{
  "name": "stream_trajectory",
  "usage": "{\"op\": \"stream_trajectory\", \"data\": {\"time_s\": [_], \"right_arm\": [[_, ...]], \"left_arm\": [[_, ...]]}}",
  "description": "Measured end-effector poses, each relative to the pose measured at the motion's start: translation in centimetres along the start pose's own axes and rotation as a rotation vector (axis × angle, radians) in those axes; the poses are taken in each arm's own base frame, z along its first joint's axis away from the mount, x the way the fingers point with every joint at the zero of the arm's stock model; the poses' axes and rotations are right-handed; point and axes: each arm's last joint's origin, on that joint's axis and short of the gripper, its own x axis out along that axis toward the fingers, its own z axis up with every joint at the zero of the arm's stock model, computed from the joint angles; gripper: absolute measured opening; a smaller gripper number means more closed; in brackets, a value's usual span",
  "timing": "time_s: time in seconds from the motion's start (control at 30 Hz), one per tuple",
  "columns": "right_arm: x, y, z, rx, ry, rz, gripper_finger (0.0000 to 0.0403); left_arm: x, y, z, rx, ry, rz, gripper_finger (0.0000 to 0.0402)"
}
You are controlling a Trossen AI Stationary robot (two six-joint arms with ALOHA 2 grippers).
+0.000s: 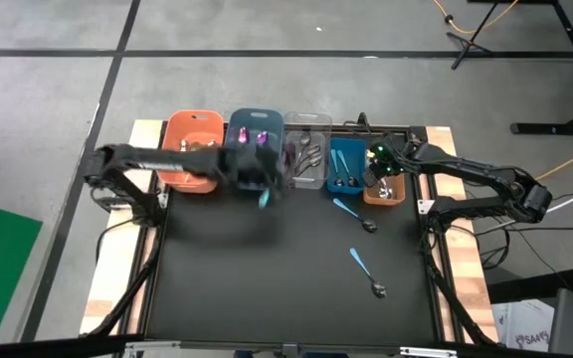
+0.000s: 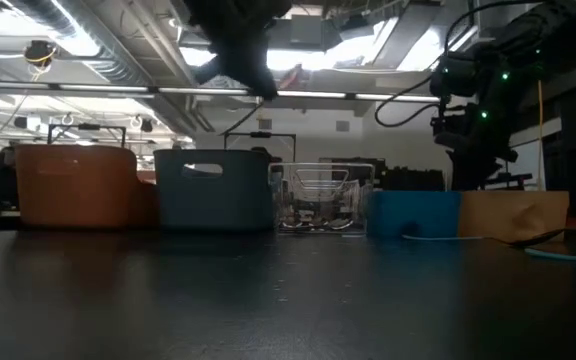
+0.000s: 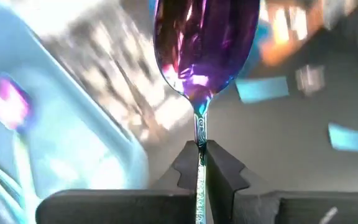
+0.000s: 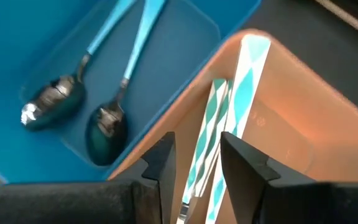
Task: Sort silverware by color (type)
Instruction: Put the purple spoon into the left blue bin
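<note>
My left gripper [image 1: 255, 177] is high above the near rim of the grey-blue bin [image 1: 257, 131], shut on an iridescent purple spoon [image 3: 204, 50] with a teal handle. More purple spoons [image 3: 8, 102] lie in that bin. My right gripper [image 4: 194, 165] is open over the brown bin [image 4: 291, 124]. Its fingers stand on either side of the teal-and-white patterned handles [image 4: 213, 130] of utensils lying in that bin. Two blue-handled spoons [image 4: 98, 81] lie in the blue bin [image 1: 346, 164]. My left gripper pinches the purple spoon by its thin neck [image 3: 201, 134], just behind the bowl, between the two fingers [image 3: 225, 168]. The bowl sticks out ahead of the fingertips and the handle runs back between them. The spoon is lifted clear, its teal handle end [image 1: 265, 199] showing past the gripper.
Five bins stand in a row at the table's far edge: the orange bin [image 1: 192, 149], grey-blue, the clear bin [image 1: 308, 149] with silver pieces, blue and brown. Two blue-handled spoons [image 1: 353, 213] [image 1: 366, 270] lie on the black mat right of centre.
</note>
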Motion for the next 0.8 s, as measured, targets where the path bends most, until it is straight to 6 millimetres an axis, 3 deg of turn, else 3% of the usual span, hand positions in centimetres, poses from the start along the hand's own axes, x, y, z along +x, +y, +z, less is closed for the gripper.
{"op": "stream_trajectory", "data": {"time_s": [0.2,0.4,0.63,0.8], "right_arm": [[-1.8,0.2,1.7,0.003,-0.025,0.012,0.0115],[-4.6,0.5,3.9,0.008,-0.058,0.047,0.0115],[-7.7,2.1,6.1,0.024,-0.122,0.294,0.0115],[-8.6,4.8,5.6,-0.057,-0.121,0.370,0.0115]], "left_arm": [[-1.4,7.8,5.8,-0.087,-0.209,0.080,0.0006],[0.1,13.4,7.4,-0.175,-0.172,0.114,0.0006],[4.5,16.0,6.9,-0.213,-0.055,0.169,0.0011],[7.4,16.2,5.9,-0.211,0.043,0.166,0.0012]]}}
